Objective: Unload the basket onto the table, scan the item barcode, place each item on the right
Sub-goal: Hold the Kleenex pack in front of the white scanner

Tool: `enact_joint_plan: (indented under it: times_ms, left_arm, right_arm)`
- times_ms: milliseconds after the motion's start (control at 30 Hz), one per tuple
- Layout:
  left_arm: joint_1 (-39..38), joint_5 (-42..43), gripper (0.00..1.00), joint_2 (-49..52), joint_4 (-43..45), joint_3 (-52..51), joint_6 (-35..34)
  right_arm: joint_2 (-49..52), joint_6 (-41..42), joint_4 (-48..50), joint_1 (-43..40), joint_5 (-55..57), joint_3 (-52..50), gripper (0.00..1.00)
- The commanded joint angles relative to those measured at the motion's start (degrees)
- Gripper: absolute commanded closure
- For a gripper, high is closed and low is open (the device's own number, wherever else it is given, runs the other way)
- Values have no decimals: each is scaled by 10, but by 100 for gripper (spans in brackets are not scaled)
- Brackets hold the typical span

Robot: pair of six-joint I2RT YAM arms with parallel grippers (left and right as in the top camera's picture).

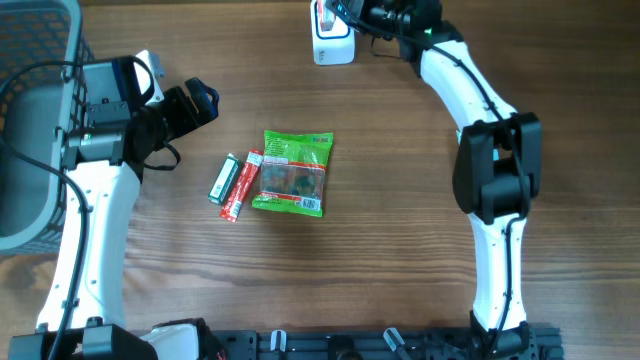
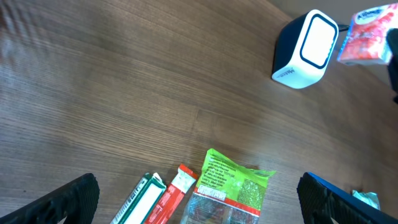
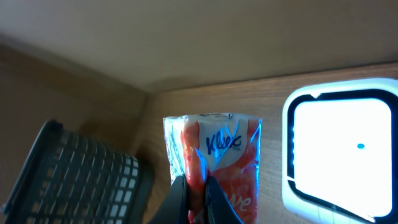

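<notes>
Closest to the lens, your right tool point(image 3: 198, 200) is pinched together on the lower edge of the red-white packet point(image 3: 214, 152). It holds the packet upright just beside the lit scanner point(image 3: 339, 149) at 12 o'clock of the bench point(image 1: 400, 250) — probably to show its barcode. Your left tool point(image 1: 203, 100) hangs spread wide at 9 o'clock. The green pouch point(image 1: 292, 172) and two sticks point(image 1: 241, 186) lie mid-bench, the basket point(image 1: 30, 60) at 10 o'clock — nothing blocks the scanner.

Packet point(image 3: 224, 155) lettering blurred (lower end cut off).
</notes>
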Motion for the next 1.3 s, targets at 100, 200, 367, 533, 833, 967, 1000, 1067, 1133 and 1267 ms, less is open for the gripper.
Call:
enact_joint_plan:
  times_ms: [100, 200, 367, 533, 833, 967, 1000, 1067, 1133, 1267]
  left_arm:
    - [2, 0, 0, -6, 0, 0, 12]
    - [2, 0, 0, -6, 0, 0, 12]
    - [2, 0, 0, -6, 0, 0, 12]
    - [2, 0, 0, -6, 0, 0, 12]
    - [2, 0, 0, -6, 0, 0, 12]
    - [2, 0, 0, -6, 0, 0, 11]
    - [2, 0, 0, -6, 0, 0, 12]
    - [2, 0, 0, -6, 0, 0, 11]
    - [2, 0, 0, -6, 0, 0, 11]
    - [2, 0, 0, -6, 0, 0, 11]
  right_arm:
    - [57, 57, 31, 2, 8, 9, 95]
    - [62, 54, 33, 1, 24, 9, 96]
    - [62, 64, 36, -13, 26, 9, 96]
    - [63, 71, 38, -18, 26, 9, 96]
    - [31, 51, -8, -24, -26, 9, 95]
    - [-73, -47, -181, -24, 56, 9, 95]
    - [-98, -71, -214, -24, 56, 9, 96]
    - [-152, -121, -300, -24, 56, 9, 96]
    - [-211, -216, -408, -27, 59, 9, 96]
    - [-264, -292, -565, -34, 141, 9, 96]
